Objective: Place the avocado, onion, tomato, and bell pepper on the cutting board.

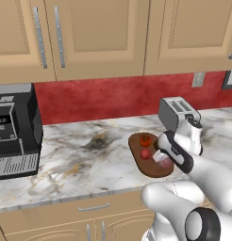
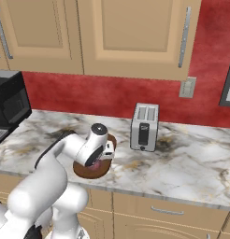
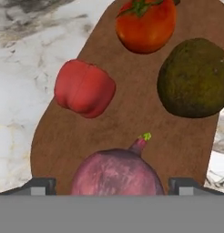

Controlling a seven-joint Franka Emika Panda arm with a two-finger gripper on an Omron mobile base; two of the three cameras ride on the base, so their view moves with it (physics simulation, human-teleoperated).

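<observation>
Toaster (image 2: pixel 144 127): upright on the counter (image 1: pixel 80 160), near the red wall (image 1: pixel 99 96).
Coffee machine (image 1: pixel 15 129): counter's left end.
Cabinets (image 1: pixel 89 33): closed, above.
Outlet (image 2: pixel 187 87): on wall.

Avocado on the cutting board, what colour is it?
The avocado is dark olive-brown, speckled; clearest in the hand view.

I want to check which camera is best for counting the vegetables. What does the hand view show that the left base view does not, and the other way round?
Hand view alone: the avocado as a dark olive ball on the cutting board, and the onion between the fingertips, which stand apart on either side of it.

Left base view alone: the toaster, the black coffee machine, the red wall and cabinets, and the arm covering the right side of the board.

Both: the cutting board, the tomato and the bell pepper lying on it.
</observation>
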